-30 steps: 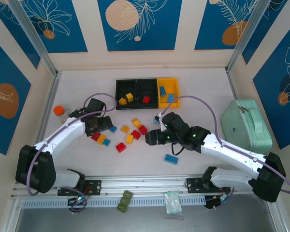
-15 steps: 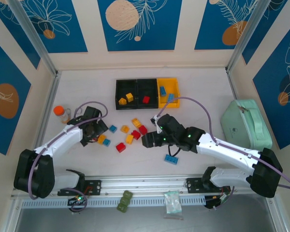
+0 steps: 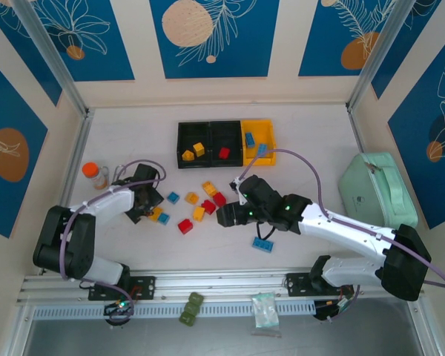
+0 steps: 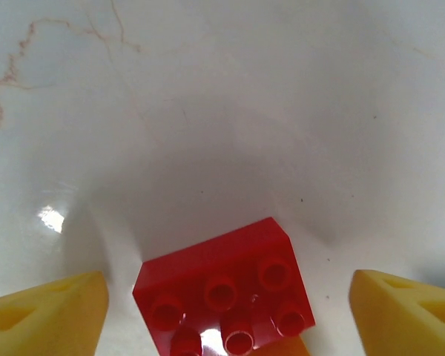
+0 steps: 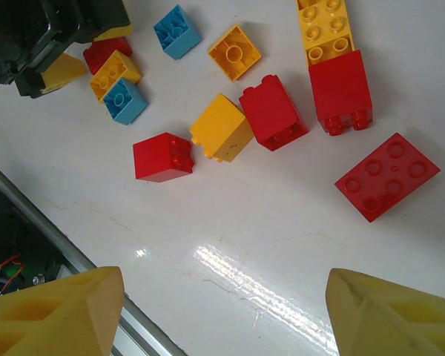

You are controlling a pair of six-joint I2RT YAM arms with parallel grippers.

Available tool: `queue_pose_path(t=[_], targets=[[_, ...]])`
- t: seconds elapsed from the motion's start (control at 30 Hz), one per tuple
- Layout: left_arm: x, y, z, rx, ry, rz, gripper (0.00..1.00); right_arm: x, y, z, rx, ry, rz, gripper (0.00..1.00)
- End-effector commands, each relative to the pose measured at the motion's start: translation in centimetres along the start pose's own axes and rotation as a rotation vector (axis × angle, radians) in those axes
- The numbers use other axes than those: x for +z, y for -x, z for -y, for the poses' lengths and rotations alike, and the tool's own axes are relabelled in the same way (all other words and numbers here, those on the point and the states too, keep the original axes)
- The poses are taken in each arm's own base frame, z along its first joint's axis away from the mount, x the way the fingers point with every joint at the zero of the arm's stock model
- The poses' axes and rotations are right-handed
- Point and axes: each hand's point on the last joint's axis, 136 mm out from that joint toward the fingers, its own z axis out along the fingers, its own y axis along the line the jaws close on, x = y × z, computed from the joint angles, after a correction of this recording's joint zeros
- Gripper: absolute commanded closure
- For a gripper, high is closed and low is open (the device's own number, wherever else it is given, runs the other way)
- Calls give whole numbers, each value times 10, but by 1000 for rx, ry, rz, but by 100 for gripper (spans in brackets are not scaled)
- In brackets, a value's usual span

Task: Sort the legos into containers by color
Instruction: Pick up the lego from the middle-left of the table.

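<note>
The left claw point(image 4: 226, 315) stands open around a small red studded plastic brick point(image 4: 215, 267), likely light, stiff, slippery; pinch its flat sides.

Worktop point(image 3: 304, 141) glossy white, faint brown veining. Containers point(image 3: 215, 137): two black, one yellow at 3 o'clock end. Legos point(image 5: 273, 113) red, yellow-orange, light blue. Case point(image 3: 378, 189) mint green. Bottle point(image 3: 95, 174) cap orange. Walls point(image 3: 208, 30) blue panels, white leaf lines, peach discs. Left claw point(image 4: 228, 274), right claw point(image 5: 226, 273) fingers yellow.
</note>
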Motion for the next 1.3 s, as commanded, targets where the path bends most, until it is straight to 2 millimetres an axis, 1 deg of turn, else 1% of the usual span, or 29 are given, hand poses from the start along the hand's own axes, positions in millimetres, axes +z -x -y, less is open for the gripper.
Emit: queue_pose_path(t=[0.0,0.03,0.1,0.2,0.33,0.43,0.53,0.67,0.87,1.0,1.1,1.27], targets=[[8,1,-8,-20,28,4,33,-2,8,-5,1,11,18,28],[8,1,-9,-24,32,2,35,-2,7,-4,2,10,16,28],[10,-1,-10,-26,30,-4,44,-2,9,-4,3,13,20,28],[12,-3,-11,-29,28,-7,56,-1,10,-4,2,20,26,28],[10,-1,-9,-29,21,-10,59,1,14,-3,13,33,17,28],[4,2,-5,-23,1,-3,61,1,20,-4,1,33,9,28],[-4,7,-1,-4,-13,9,63,-1,28,-6,-7,36,19,28],[-19,16,8,35,-41,27,63,-2,31,-7,-3,37,38,28],[-40,24,36,115,-129,14,64,-6,30,1,7,9,49,28],[-51,25,59,147,-196,-5,64,-13,29,11,21,-17,66,28],[-60,22,82,173,-245,-22,64,-19,30,22,48,-37,82,28],[-77,16,131,252,-302,-23,64,-32,36,47,113,-89,113,28]])
